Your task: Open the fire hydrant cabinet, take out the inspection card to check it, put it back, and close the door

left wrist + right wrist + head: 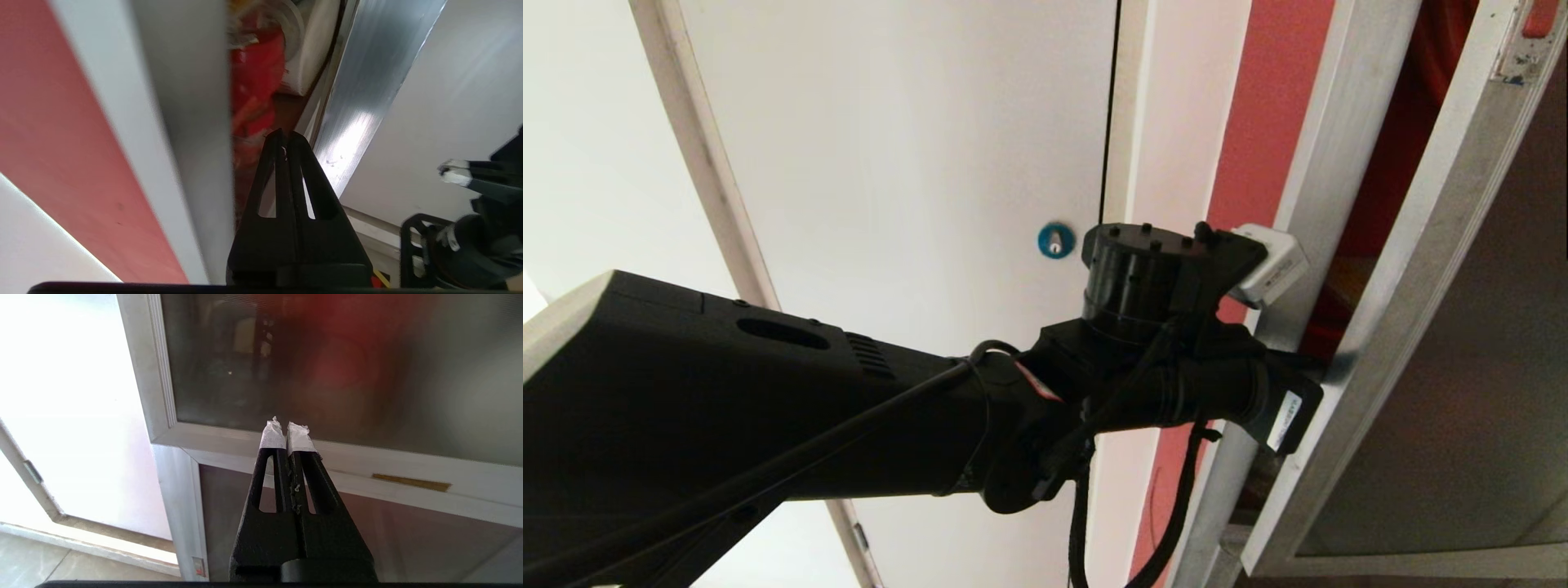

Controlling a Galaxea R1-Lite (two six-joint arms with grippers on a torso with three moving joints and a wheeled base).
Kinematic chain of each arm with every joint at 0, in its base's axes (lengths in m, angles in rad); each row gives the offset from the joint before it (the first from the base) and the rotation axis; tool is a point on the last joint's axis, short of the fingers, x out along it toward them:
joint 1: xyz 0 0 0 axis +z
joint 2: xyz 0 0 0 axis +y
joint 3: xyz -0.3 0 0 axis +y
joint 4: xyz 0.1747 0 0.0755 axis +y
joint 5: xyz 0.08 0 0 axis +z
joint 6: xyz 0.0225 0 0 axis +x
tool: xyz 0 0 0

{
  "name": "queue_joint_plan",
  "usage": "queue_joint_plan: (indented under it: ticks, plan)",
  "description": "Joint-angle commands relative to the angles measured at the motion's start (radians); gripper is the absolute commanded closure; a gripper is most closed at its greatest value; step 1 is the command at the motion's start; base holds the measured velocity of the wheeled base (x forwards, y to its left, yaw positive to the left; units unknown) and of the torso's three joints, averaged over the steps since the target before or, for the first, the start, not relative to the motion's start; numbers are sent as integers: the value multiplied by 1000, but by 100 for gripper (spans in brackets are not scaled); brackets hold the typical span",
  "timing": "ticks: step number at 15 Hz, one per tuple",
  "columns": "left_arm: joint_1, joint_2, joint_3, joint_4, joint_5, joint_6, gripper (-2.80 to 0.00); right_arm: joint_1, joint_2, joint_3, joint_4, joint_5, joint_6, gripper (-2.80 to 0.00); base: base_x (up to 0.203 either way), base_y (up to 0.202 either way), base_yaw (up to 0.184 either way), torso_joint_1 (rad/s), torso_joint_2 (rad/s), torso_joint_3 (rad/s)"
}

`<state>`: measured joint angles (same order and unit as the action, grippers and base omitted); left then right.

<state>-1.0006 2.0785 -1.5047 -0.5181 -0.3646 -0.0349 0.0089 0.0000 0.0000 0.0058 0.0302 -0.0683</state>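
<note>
The door (1429,269) of the fire hydrant cabinet (1327,163) stands ajar along the right side of the head view, its brushed-silver frame slanting from upper right down to lower centre, with dark glass filling the far right. A narrow gap shows between that frame and the cabinet's own silver upright, and there's red interior glowing through it. The left gripper (286,141) sits right at that gap: in the left wrist view its black fingers are pressed together, tips poking into the slot between upright and door frame, nothing between them. Beyond the tips, upper centre of that view, there's red hardware and a rolled white hose (314,45), blurred. No inspection card can be made out in any view.

In the head view the left arm (768,408) sweeps in from the lower left, wrist ending at the door edge just right of centre. Behind it, the plain white door (907,147) with its small blue round lock (1055,241).

The right gripper (286,430) hangs low, tape-tipped fingers together and empty, facing the frame rail above the lower dark panel (327,539), where a small brass plate (410,482) sits on the rail at right.
</note>
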Motion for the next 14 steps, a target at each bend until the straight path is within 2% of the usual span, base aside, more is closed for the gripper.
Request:
queue_joint_plan:
  ticks: [1,4,7,14]
  plan:
    - [-20,-26,16,-2,-5,0,0,0,2,0,0,0,-1,0,0,0,0,0,0,0]
    - [-51,-65,51,-2,-5,0,0,0,2,0,0,0,-1,0,0,0,0,0,0,0]
    - [-111,-114,104,-2,-5,0,0,0,2,0,0,0,-1,0,0,0,0,0,0,0]
    - [-196,-126,113,6,-4,0,0,0,2,0,1,0,-1,0,0,0,0,0,0,0]
